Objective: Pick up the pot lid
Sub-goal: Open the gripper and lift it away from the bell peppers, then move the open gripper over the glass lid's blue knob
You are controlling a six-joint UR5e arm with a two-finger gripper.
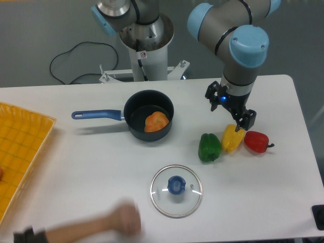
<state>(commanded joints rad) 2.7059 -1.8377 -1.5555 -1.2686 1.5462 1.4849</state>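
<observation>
Arm: grey rounded tubes, black rings above the gripper
Wrist: grey, bulging, just above the gripper
Gripper: grey body; black angular fingers, perhaps with small pins

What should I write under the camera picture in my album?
The glass lid lies on the white table while the robot's open gripper hangs near the green pepper.

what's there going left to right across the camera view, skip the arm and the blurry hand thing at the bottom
yellow crate → pot → lid → green pepper → yellow pepper → red pepper
</observation>
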